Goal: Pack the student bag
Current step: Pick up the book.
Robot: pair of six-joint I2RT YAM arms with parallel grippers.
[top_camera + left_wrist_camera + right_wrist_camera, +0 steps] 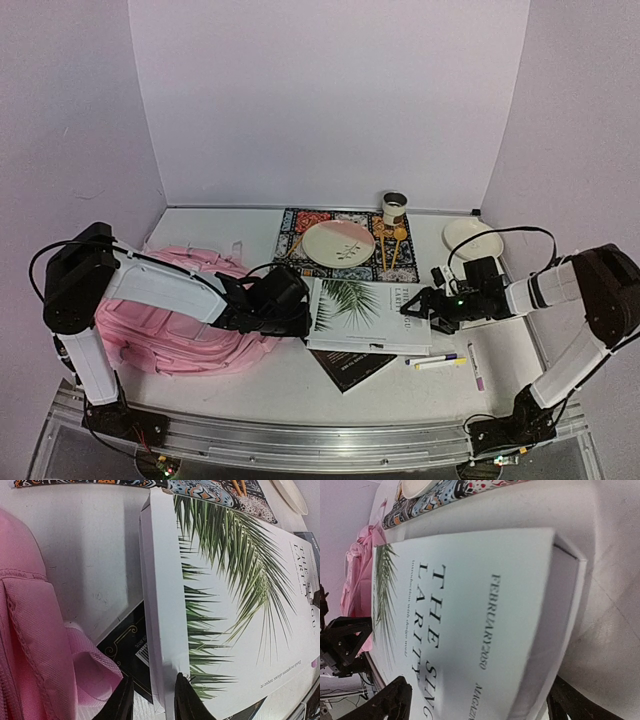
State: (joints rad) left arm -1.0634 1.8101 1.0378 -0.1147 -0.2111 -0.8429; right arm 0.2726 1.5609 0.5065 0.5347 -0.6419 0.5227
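The student bag (170, 330), a soft pink backpack, lies at the left of the table; its fabric fills the left of the left wrist view (35, 645). A thick white book with a palm leaf cover (365, 315) lies just right of it. My left gripper (300, 315) is closed on the book's left spine edge (162, 630), one finger on each side of its thickness (155, 702). My right gripper (420, 305) is open wide, its fingers astride the book's right end (470, 605) without closing (482, 705).
A black book (350, 368) lies under the white one's front corner. Two pens (435, 360) and a purple pen (474, 365) lie at the front right. A patterned mat with a plate (338, 243), sticks, a cup (395, 208) and a white bowl (472, 238) sit behind.
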